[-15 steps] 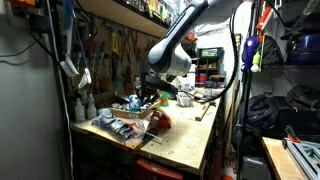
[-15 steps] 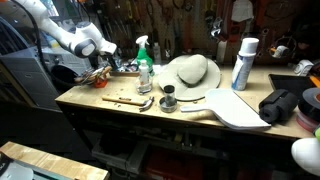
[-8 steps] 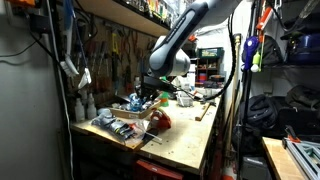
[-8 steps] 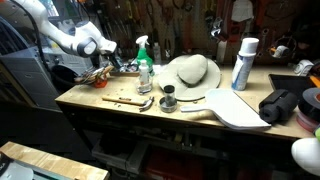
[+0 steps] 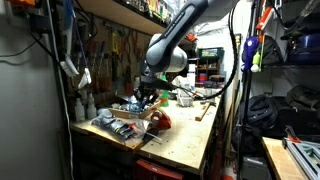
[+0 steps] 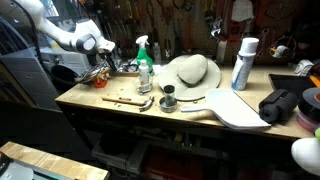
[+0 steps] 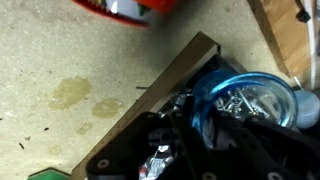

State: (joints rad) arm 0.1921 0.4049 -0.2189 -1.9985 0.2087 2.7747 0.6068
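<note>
1. The gripper [image 5: 148, 97] hangs low over a wooden box [image 5: 133, 110]. In the wrist view its fingers are only dark, blurred shapes, but they stand just slightly open, most likely holding something between them.
2. Right by the fingers in the wrist view there is a blue round tub [image 7: 203, 100] filled with small metal parts [image 7: 243, 98]. The tub sits inside the box, near one of its corners.
3. The box stands at one short end of the table [image 6: 130, 108], close to the back edge. It is crowded with tools [image 5: 118, 126].
4. A red object [image 5: 160, 119] lies on the table near the box, with bare tabletop between them.
5. Further along the table stands a spray bottle [image 6: 144, 62], then a pale hat [image 6: 190, 72]. A white can [image 6: 243, 62] stands toward the opposite end, well apart from the gripper.
</note>
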